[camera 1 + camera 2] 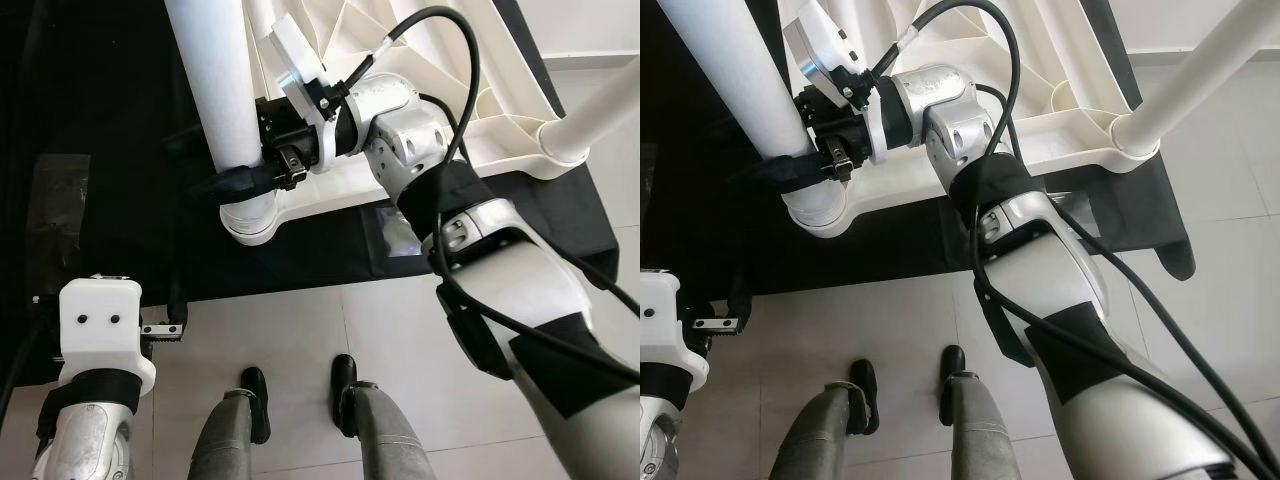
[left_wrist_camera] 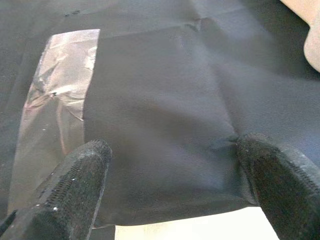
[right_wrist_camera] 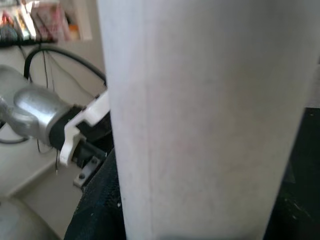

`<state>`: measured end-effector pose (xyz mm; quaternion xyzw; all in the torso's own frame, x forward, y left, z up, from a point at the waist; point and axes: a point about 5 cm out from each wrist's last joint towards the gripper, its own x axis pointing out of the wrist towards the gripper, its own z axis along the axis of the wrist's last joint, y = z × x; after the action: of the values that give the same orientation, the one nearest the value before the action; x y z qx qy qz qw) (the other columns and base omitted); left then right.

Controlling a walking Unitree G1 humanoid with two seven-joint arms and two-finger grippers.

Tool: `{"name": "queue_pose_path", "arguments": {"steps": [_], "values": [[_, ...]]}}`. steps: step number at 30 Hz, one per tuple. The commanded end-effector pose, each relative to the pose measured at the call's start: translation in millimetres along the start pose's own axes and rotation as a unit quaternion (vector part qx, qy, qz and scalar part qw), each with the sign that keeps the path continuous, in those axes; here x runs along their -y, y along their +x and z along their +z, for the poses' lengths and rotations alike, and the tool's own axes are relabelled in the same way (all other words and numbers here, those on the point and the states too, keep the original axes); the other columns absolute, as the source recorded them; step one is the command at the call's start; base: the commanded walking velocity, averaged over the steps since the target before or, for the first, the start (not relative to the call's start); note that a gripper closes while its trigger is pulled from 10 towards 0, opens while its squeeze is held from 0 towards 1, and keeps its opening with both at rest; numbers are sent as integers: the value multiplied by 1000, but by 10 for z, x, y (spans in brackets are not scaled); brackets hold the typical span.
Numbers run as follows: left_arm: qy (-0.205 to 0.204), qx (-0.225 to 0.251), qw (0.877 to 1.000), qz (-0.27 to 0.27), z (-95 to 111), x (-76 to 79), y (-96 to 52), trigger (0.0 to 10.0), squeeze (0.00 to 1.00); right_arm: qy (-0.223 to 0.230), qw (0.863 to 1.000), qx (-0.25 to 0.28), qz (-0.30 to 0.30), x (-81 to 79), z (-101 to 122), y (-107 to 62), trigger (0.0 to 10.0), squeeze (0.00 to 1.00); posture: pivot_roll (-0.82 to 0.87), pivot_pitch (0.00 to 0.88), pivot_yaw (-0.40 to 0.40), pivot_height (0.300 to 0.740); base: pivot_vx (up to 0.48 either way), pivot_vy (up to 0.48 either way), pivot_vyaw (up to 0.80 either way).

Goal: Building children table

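Arms: silver metal shells, banded with black wrap.
Right arm [image 1: 520,290]: thick black cables loop along it; white bracket at the wrist.
Left wrist block [image 1: 98,318]: white, two small dark screws.
Claw fingers [image 2: 75,190]: black, textured.
Legs [image 1: 385,435]: grey, with black feet.

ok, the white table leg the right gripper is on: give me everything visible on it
The white table leg is a smooth, round, matte tube, plastic by the look. It stands upright, leaning slightly, with its lower end seated in a round corner socket of the upturned white tabletop, which lies on black cloth. The right gripper is shut on it just above the socket, black fingers wrapped around the tube. Its top end is out of frame. The right wrist view shows its plain surface close up.
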<state>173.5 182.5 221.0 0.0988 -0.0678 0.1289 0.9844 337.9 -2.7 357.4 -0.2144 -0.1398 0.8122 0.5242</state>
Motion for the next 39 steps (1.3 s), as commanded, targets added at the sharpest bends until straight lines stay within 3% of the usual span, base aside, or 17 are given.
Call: {"name": "queue_pose_path", "arguments": {"steps": [1, 6, 13, 24, 27, 29, 32, 33, 36, 37, 38, 39], "values": [[3, -13, 1000, 5, -22, -25, -38, 10000, 0, 60, 991, -113, 29, -201, -515, -55, 10000, 0, 72, 555, -52, 740, 0, 0, 0], [3, -12, 1000, 4, -18, -18, -35, 10000, 0, 33, 988, -139, 57, -236, -506, -47, 10000, 0, 79, 561, -50, 740, 0, 0, 0], [6, -13, 1000, 6, -23, -29, -38, 10000, 0, 38, 991, -119, 55, -210, -468, -11, 10000, 0, 90, 567, -50, 740, 0, 0, 0], [9, -18, 1000, 6, -42, -42, -51, 10000, 0, 26, 989, -135, 56, -186, -505, 55, 10000, 0, 87, 571, -51, 740, 0, 0, 0], [7, -19, 1000, 7, -42, -39, -52, 10000, 0, 44, 989, -139, 4, -164, -593, 22, 10000, 0, 74, 566, -55, 740, 0, 0, 0], [6, -20, 1000, 8, -44, -40, -52, 10000, 0, 78, 983, -152, -72, -139, -698, -3, 10000, 0, 61, 561, -66, 740, 0, 0, 0], [6, -19, 1000, 9, -43, -41, -52, 10000, 0, 88, 980, -157, -88, -137, -725, -12, 10000, 0, 61, 561, -66, 740, 0, 0, 0], [6, -18, 1000, 10, -39, -45, -49, 10000, 0, 99, 971, -174, -131, -135, -792, -39, 10000, 0, 49, 553, -80, 740, 0, 0, 0], [6, -17, 1000, 11, -37, -47, -47, 10000, 0, 104, 964, -186, -158, -136, -835, -59, 10000, 0, 49, 553, -80, 740, 0, 0, 0], [5, -14, 1000, 15, -34, -62, -50, 10000, 0, 135, 935, -184, -270, -243, -990, -5, 10000, 0, 27, 535, -99, 740, 0, 0, 0], [5, -12, 1000, 18, -26, -72, -40, 10000, 0, 172, 903, -177, -351, -469, -1100, 119, 10000, 0, 37, 519, -80, 740, 0, 0, 0], [5, -12, 1000, 18, -26, -72, -40, 10000, 0, 172, 903, -177, -351, -469, -1100, 119, 10000, 0, 37, 519, -80, 740, 0, 0, 0]]}}
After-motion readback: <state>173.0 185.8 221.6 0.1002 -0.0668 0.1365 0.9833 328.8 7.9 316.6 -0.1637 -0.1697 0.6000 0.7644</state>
